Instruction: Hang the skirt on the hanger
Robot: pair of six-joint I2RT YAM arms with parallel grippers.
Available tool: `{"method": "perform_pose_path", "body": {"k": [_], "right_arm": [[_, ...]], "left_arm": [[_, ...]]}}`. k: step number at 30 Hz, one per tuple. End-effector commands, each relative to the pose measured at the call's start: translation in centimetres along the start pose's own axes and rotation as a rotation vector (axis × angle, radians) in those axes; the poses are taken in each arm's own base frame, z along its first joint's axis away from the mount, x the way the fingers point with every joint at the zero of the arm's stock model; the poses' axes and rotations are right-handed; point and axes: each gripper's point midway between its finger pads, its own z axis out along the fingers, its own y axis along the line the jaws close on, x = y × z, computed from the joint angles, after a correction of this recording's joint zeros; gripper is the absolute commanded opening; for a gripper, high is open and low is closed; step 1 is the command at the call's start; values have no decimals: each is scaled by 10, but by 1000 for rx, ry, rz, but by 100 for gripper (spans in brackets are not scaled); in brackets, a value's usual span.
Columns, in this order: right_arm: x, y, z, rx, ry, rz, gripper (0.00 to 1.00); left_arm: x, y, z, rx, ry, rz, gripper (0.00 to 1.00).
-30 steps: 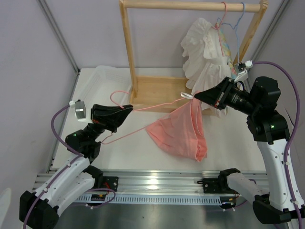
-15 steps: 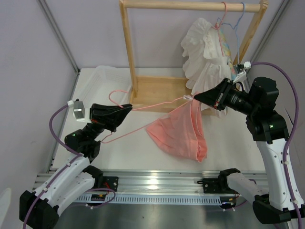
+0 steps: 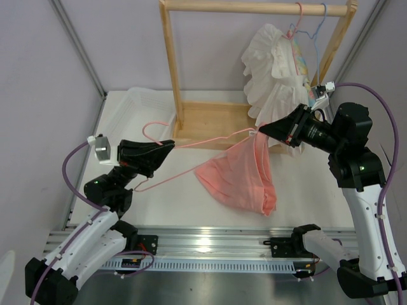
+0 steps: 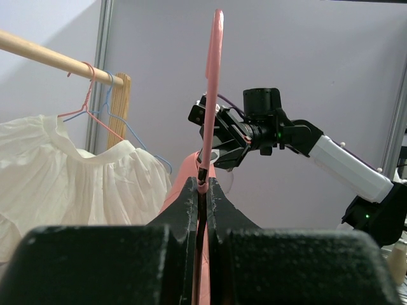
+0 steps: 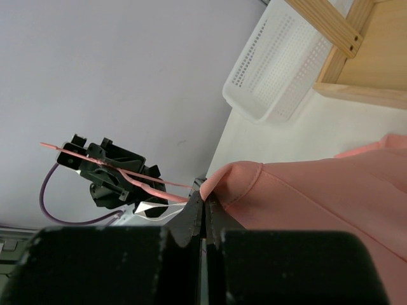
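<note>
The hanger (image 3: 203,141) reaches from the left gripper (image 3: 166,147) on the left to the right gripper (image 3: 259,129) on the right. The skirt (image 3: 238,178) hangs below the right gripper. The rack (image 3: 170,63) stands behind them, with the basket (image 3: 137,101) on its left.

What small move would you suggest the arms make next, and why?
Probably the left gripper should push the hanger slightly toward the right gripper, into the waistband of the skirt: the hanger's tip only just meets the pinched cloth.

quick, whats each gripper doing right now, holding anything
left gripper: closed, holding the hanger
right gripper: closed, pinching the top edge of the skirt
</note>
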Motion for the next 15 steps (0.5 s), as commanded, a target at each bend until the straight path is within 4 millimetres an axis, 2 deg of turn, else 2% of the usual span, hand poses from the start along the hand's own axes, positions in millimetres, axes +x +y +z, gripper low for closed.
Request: {"method": "perform_pose_path", "body": {"k": [1,7,10,12,13,15], "right_arm": [[-10,23,-7,-73,-43,-64,0],[-10,22,-7,-68,-43,-62,0],[-13,24,-9,-62,-61,-73,0],[-19,18,-10,-16,-96,-80,0],[-20,15,-12,8,-108,-85,0],[-23,-2,-12,90,-133,-98,0]], "left_arm": [[-6,-3,-2,6,-16,29,0],[-2,-1,-6,-6,-9,32,0],[4,10,-10,-73,15,28,0],[1,35,-13,-213,13,54,0],[23,59,-26,-341,93,15,0],[28,68,-36,-420,124,4,0]]}}
